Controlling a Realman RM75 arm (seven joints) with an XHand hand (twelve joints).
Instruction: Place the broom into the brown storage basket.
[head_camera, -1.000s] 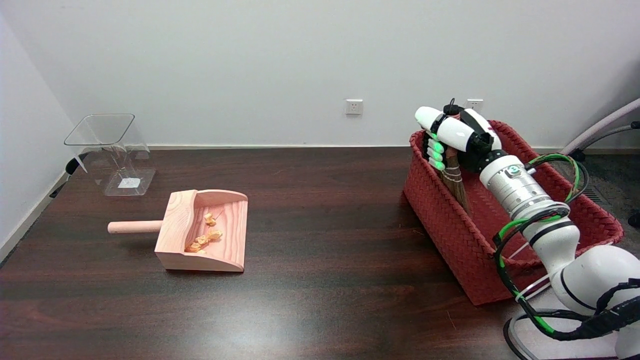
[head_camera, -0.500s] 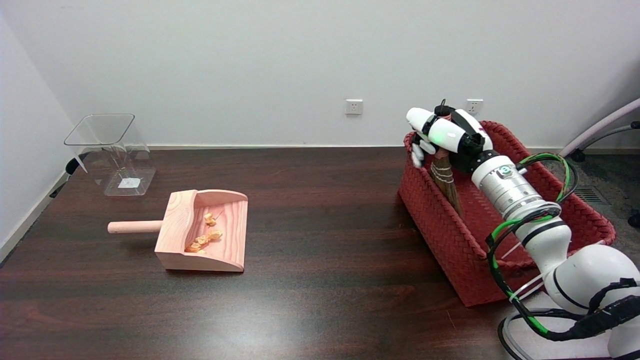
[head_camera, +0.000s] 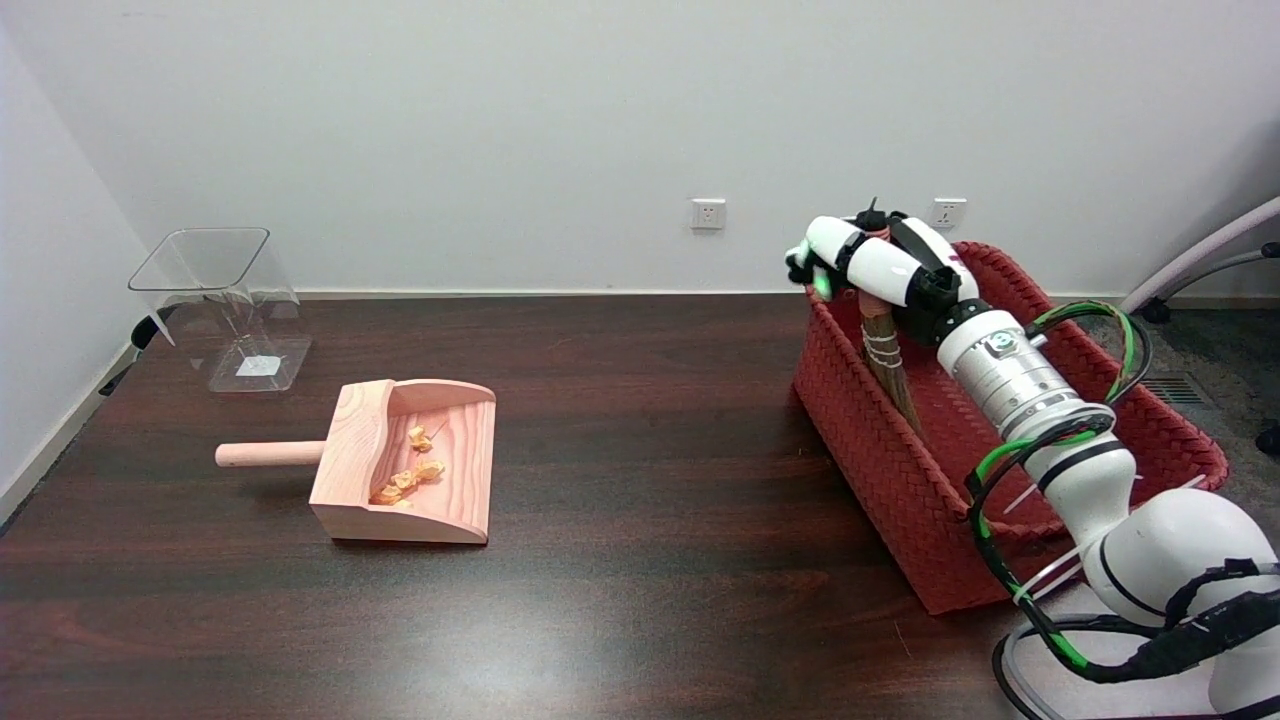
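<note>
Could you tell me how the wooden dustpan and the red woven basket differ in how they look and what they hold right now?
The wooden dustpan is pale, smooth wood with a round handle; the red woven basket is dark red weave, visibly larger and deeper. The dustpan holds small orange scraps; the basket holds the broom, standing bristles down under the right hand. Both rest on the dark table, open at the top.

We count one broom (head_camera: 885, 352), one basket (head_camera: 880, 455), one wooden dustpan (head_camera: 405, 462) holding several orange scraps (head_camera: 408, 468), one clear container (head_camera: 225, 305), and two wall sockets (head_camera: 707, 213).
</note>
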